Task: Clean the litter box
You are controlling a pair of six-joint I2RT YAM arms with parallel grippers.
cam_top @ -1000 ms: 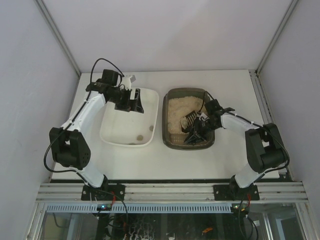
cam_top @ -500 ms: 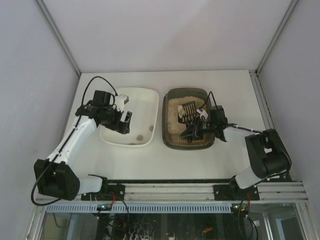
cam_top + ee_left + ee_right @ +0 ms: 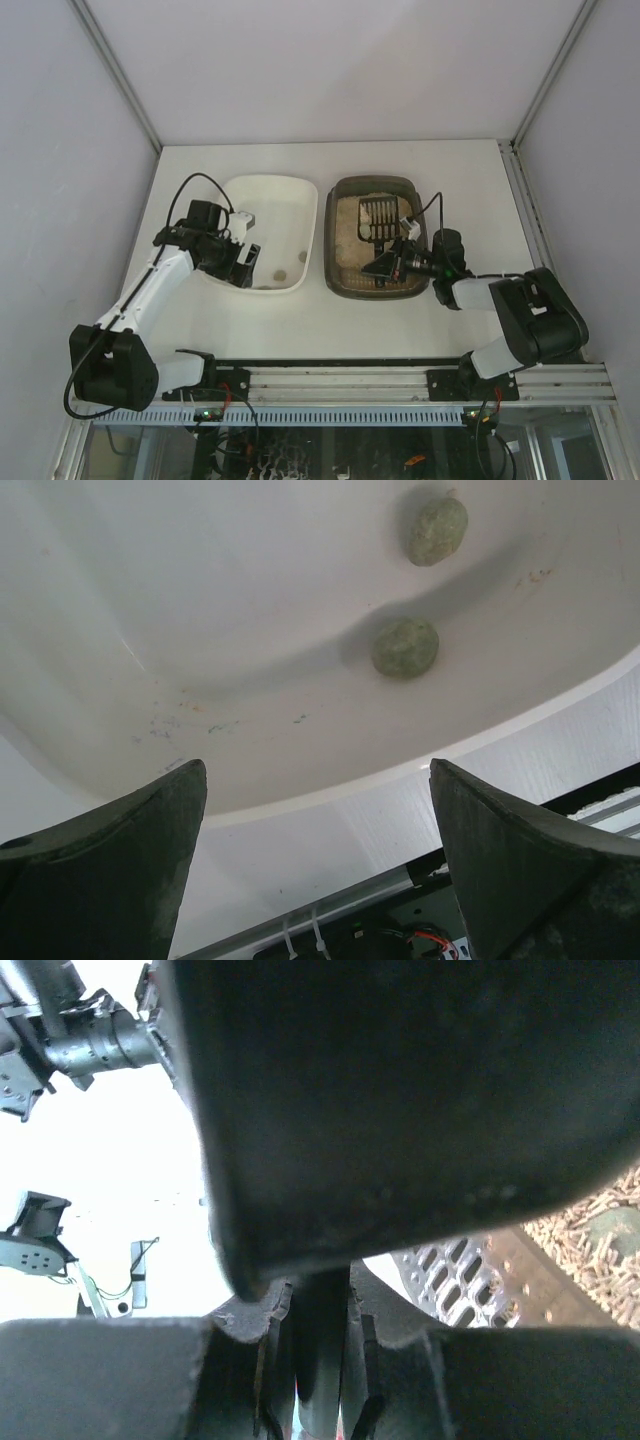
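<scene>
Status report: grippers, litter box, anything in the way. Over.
Left gripper open over white plastic tray, three greenish clumps inside. Right gripper shut on black slotted plastic scoop, head over dark brown-grey plastic litter box. No obstruction seen.

No text, label, brand, number or sign can be read in any view. The litter box [image 3: 376,290] and the white tray [image 3: 285,215] beside it show plain surfaces. In the left wrist view, the faint coloured specks on the white tray's floor [image 3: 190,705] are too small and smeared to make out as letters or figures.
</scene>
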